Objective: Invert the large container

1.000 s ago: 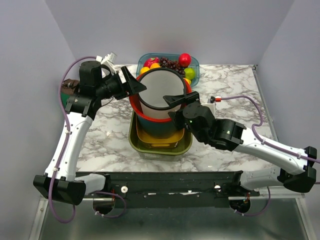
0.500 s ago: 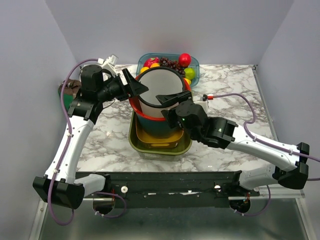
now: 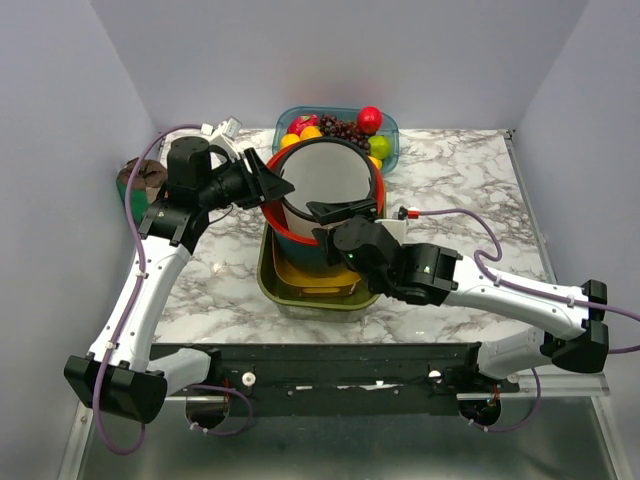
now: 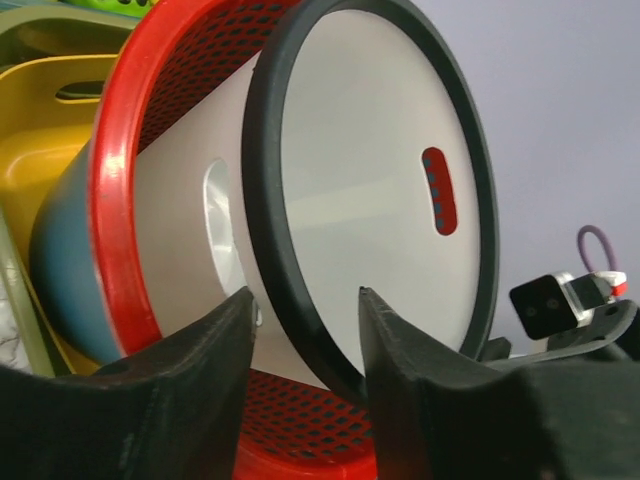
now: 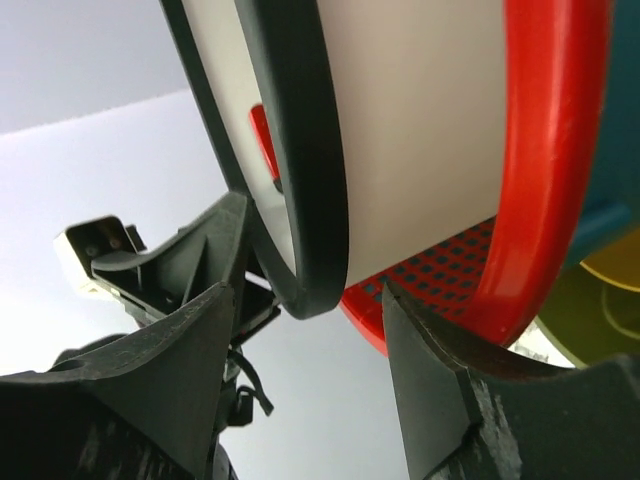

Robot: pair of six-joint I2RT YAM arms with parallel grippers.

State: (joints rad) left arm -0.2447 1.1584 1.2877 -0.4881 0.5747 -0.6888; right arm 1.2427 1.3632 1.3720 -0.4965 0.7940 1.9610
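this is a robot test cell in a lab, not a home. two arms are bolted to a black rail [image 3: 320, 365] at the near edge of a marble-print table [image 3: 460, 170], and plain grey-lilac walls [image 3: 330, 50] box it in on three sides. purple cables [image 3: 130, 210] loop along the arms. the props are staged: nested bins [image 3: 320, 290] and a tub of toy fruit [image 3: 340, 125].

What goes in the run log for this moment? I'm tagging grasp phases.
phase: bimanual grasp | left gripper: straddles black rim, open | right gripper: same, opposite side | white container: tilted, nested in red basket
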